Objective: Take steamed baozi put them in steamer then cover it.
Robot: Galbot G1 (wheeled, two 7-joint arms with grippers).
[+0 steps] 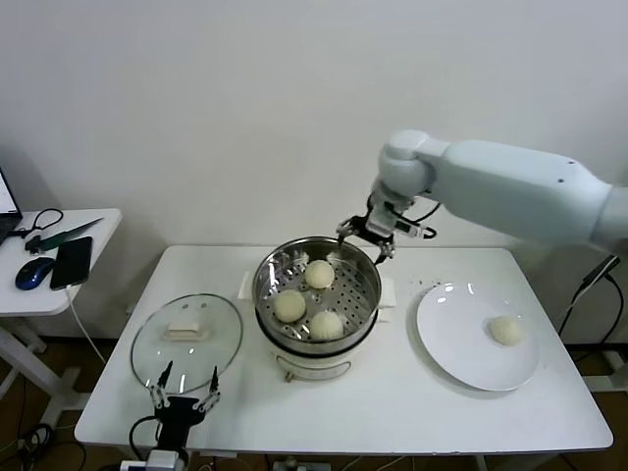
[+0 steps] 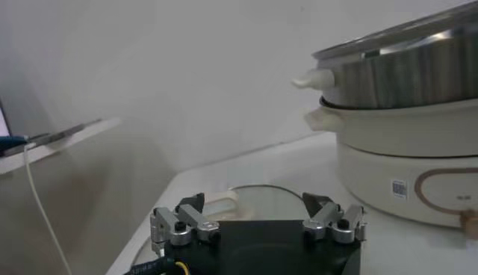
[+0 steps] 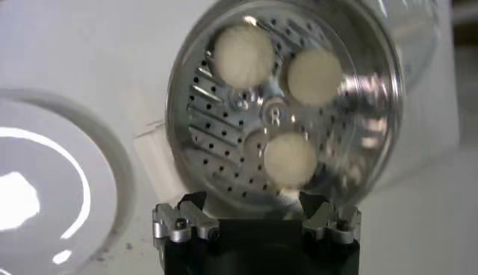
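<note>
The steamer (image 1: pixel 317 294) is a round pot of shiny steel with a perforated tray, seated on a smooth cream-white base with side handles. Three steamed baozi (image 1: pixel 319 274), smooth pale domes, sit on the holed tray. The fourth bun (image 1: pixel 506 331) lies alone on a flat glossy white plate (image 1: pixel 461 353), well to the outer side of the right gripper (image 1: pixel 366 238).

The right gripper hangs over the far rim of the steamer with its dark fingers spread apart and nothing between them. In the right wrist view the tray and its three buns lie directly below the fingertips (image 3: pixel 193 202), the nearest bun (image 3: pixel 290 159) just beyond them and the plate off to one side.

The left gripper (image 1: pixel 183 385) is parked low at the near edge of the white table (image 1: pixel 392 412), its jaws also apart and empty. The cover (image 1: pixel 186 338), a clear glass disc with a metal rim and a blocky white handle (image 1: pixel 183 330), lies flat on the table just beyond its fingertips. In the left wrist view the steamer's steel wall and cream base rise nearby, beyond the lid.

Off past the left gripper, a separate small side table (image 1: pixel 59 265) carries a blue mouse (image 1: pixel 34 272), a dark phone (image 1: pixel 72 261) and cables.
</note>
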